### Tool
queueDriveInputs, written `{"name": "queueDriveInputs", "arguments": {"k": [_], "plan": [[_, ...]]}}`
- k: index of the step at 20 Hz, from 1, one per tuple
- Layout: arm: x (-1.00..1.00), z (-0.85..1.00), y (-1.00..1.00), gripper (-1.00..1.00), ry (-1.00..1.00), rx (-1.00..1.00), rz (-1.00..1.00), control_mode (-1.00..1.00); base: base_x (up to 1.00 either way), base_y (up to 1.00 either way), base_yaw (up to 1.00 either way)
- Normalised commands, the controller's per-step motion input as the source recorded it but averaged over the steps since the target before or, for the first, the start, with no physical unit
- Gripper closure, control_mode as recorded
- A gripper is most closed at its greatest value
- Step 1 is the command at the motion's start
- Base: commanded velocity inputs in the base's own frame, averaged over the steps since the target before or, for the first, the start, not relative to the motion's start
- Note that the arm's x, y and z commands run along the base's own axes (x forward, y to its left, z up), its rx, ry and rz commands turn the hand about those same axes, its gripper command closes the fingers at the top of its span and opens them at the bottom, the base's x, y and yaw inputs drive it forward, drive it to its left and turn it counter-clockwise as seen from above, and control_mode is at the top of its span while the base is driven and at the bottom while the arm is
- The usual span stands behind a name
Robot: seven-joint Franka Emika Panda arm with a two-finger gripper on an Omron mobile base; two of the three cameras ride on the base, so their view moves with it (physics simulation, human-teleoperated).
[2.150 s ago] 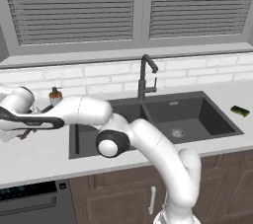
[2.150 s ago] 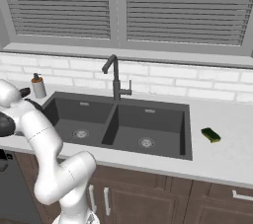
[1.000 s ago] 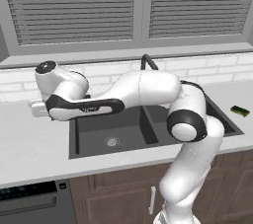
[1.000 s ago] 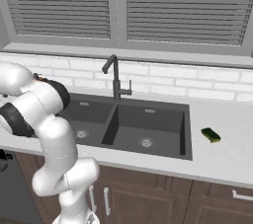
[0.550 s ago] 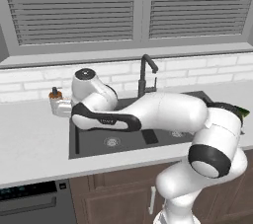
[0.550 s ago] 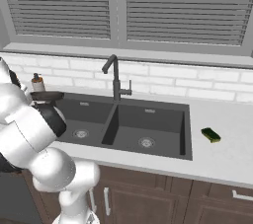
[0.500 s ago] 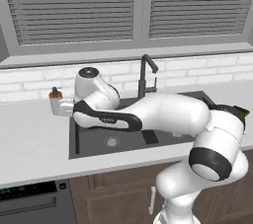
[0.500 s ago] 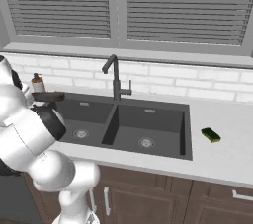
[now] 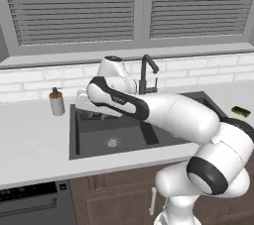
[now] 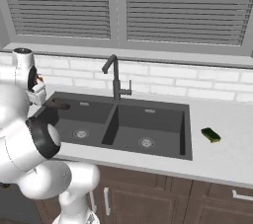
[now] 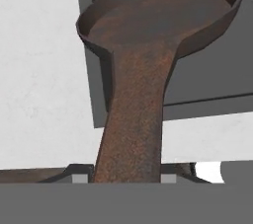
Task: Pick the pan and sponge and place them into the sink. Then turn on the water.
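My gripper (image 11: 126,176) is shut on the long brown handle of the dark-brown pan (image 11: 163,18). The pan hangs level over the left edge of the charcoal sink (image 11: 217,77), its bowl above the left basin. From the right base view the pan (image 10: 58,104) juts out beside the gripper (image 10: 40,96) at the sink's (image 10: 148,124) left end. In the left base view my arm covers most of the pan above the sink (image 9: 94,137). The green sponge (image 9: 241,111) lies on the counter right of the sink, also visible as the sponge (image 10: 211,134).
A dark faucet (image 9: 146,73) stands behind the divider between the basins, seen too as the faucet (image 10: 115,76). A soap bottle (image 9: 57,101) stands on the counter left of the sink. White brick wall and a blinded window run behind.
My arm has swung right from the left counter, carrying the pan past the soap bottle to above the sink's left basin. The sponge has stayed put.
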Motion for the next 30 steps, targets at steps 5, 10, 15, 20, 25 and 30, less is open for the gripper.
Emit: {"name": "queueDriveInputs", "arguments": {"k": [5, 10, 15, 20, 25, 30], "plan": [[-0.02, 0.05, -0.55, 1.0, 0.11, -0.03, 0.08, -1.0, 0.0, 0.0, 0.0], [0.0, 0.16, -0.78, 1.0, 0.13, 0.0, 0.14, -1.0, 0.0, 0.0, 0.0], [-0.01, 0.17, -0.76, 1.0, 0.13, 0.01, 0.19, -1.0, 0.0, 0.0, 0.0], [-0.1, 0.23, -0.8, 1.0, 0.06, 0.05, 0.25, -1.0, 0.0, 0.0, 0.0], [-0.18, 0.28, -0.82, 1.0, 0.0, 0.1, 0.32, -1.0, 0.0, 0.0, 0.0], [-0.22, 0.29, -0.84, 1.0, 0.0, 0.13, 0.34, -1.0, 0.0, 0.0, 0.0]]}}
